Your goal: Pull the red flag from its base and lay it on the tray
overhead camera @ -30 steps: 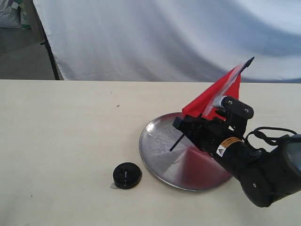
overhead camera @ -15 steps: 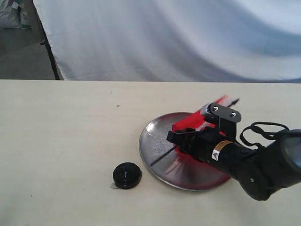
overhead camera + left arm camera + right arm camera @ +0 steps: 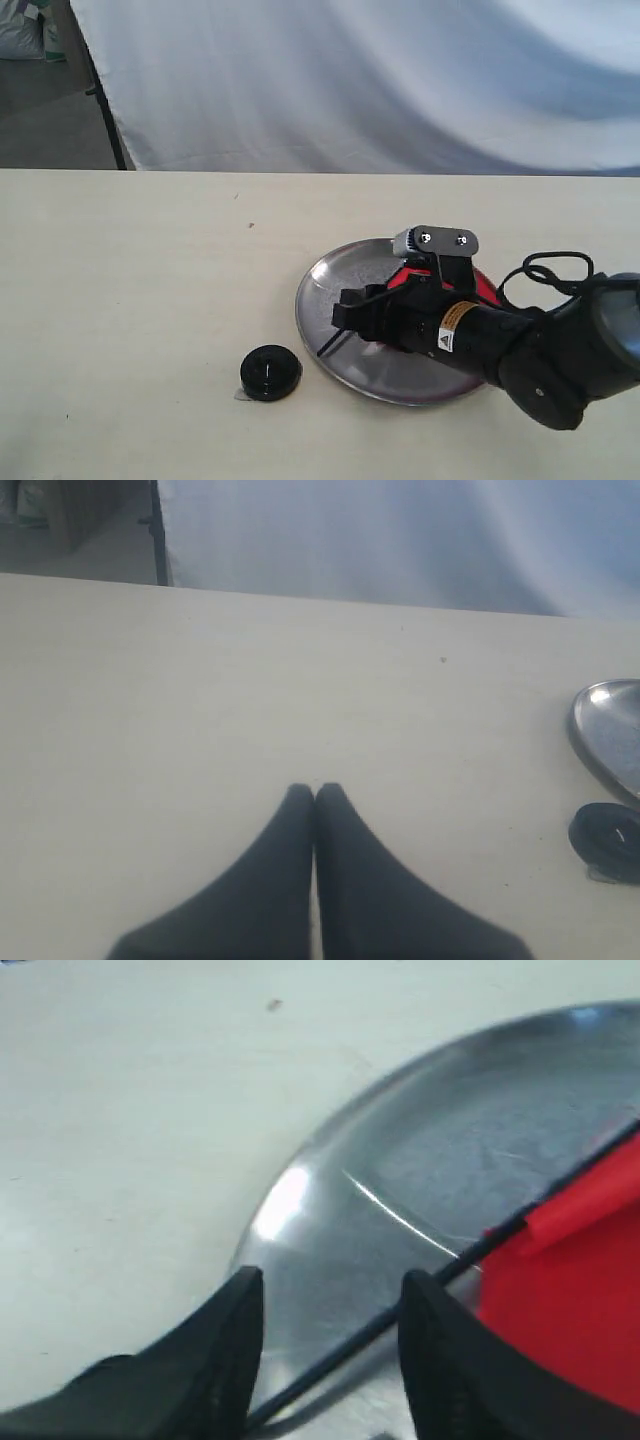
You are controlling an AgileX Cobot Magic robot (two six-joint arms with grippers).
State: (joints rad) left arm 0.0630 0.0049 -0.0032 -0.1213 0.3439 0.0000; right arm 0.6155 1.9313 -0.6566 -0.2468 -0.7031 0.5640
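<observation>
The red flag (image 3: 481, 286) lies flat on the steel tray (image 3: 330, 285), mostly hidden under my right arm; its black stick (image 3: 329, 345) pokes out over the tray's near-left rim. In the right wrist view the red cloth (image 3: 570, 1280) and stick (image 3: 400, 1312) rest on the tray (image 3: 450, 1140). My right gripper (image 3: 340, 314) (image 3: 330, 1295) hangs low over the tray, open, the stick running loose between its fingers. The black base (image 3: 270, 372) sits on the table left of the tray, empty. My left gripper (image 3: 315, 792) is shut on nothing, off to the left of the base (image 3: 607, 840).
A pale wooden table (image 3: 150, 280) carries everything. A white cloth backdrop (image 3: 350, 80) hangs behind its far edge, with a dark stand leg (image 3: 105, 110) at the back left. The tray rim (image 3: 600, 735) shows at the edge of the left wrist view.
My right gripper swung the flag down from tilted upright to flat on the tray, sliding left, and its jaws now stand open around the stick. The base has not moved.
</observation>
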